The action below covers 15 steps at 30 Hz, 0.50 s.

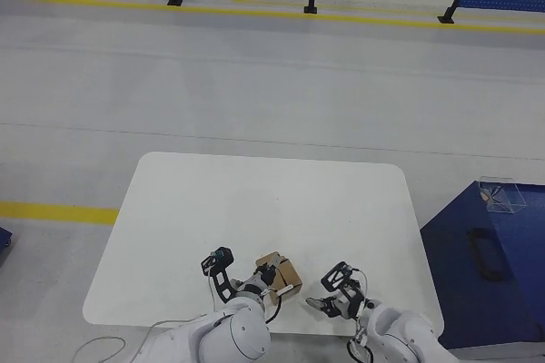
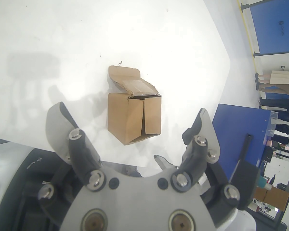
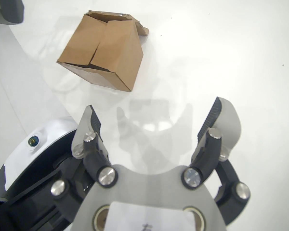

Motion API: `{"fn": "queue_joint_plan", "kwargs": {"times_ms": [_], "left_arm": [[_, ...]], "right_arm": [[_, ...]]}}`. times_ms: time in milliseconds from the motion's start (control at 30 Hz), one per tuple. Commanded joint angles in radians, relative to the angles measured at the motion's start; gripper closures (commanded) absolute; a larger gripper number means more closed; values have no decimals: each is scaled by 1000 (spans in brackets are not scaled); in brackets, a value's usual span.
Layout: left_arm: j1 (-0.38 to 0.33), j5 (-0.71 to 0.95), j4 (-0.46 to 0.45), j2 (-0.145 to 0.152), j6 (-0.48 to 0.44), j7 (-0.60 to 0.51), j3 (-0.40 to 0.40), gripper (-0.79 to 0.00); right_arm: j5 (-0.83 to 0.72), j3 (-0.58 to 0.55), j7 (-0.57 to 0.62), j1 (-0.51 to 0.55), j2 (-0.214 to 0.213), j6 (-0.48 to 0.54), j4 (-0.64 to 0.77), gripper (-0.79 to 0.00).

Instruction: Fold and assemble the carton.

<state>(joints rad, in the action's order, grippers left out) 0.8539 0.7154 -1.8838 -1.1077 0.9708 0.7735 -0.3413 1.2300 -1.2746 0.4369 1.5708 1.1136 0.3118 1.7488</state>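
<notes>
A small brown carton (image 1: 282,270) (image 2: 132,116) (image 3: 103,54) lies on its side on the white table (image 1: 254,200), close to the front edge. The end flaps facing me are folded in loosely, with gaps between them. At its far end a tuck flap (image 2: 125,75) lies open on the table. My left gripper (image 1: 243,272) (image 2: 132,108) hangs open just short of the carton, on its left side, and holds nothing. To the carton's right, my right gripper (image 1: 331,289) (image 3: 154,104) is open and a little way off, above bare table.
The table's front edge (image 1: 282,327) runs right below both grippers. A blue cabinet (image 1: 490,263) with a clear box on top stands off the right side. Behind the carton lies bare table top.
</notes>
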Motion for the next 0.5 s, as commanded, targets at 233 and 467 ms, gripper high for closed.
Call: {"fn": "queue_joint_plan", "kwargs": {"times_ms": [233,467], "left_arm": [[0,0,0,0,0,0,0,-785],[0,0,0,0,0,0,0,-785]], "right_arm": [[-1,194,-25,-221,58,-205,-205,-785],[-44,278,-63,-352,104,-330,-322,-785]]}}
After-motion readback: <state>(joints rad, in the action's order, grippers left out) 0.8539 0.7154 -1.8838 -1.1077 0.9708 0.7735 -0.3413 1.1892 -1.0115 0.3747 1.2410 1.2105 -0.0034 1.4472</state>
